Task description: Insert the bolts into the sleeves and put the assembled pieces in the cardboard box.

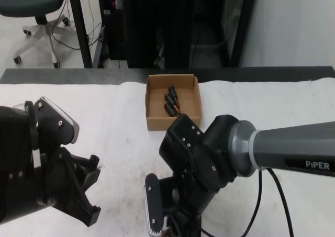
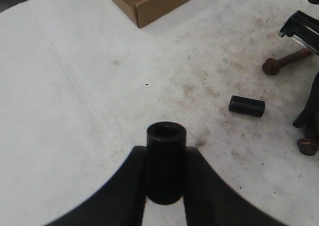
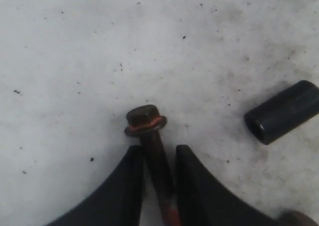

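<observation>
White counter (image 1: 104,106), rusty-brown smudges and small dark specks on it. Tan-brown cardboard box (image 1: 172,123); the assembled pieces (image 1: 170,102) inside are black with reddish ends. Black sleeve (image 2: 166,156) between black left fingers (image 2: 114,196). The loose sleeve (image 2: 246,106) is black too. Dark brown bolt (image 3: 146,120) between black right fingers (image 3: 204,191), orange-red ring at its flange, red patch down the shank. The second bolt (image 2: 286,61) is rusty brown. Grey right arm (image 1: 282,145), black wrist.

Floor: pale smooth floor (image 1: 10,33)
Chair: dark swivel office chair (image 1: 31,7), white wheeled base
Frame: black metal post (image 1: 78,22)
Right: plain white wall (image 1: 293,22)
</observation>
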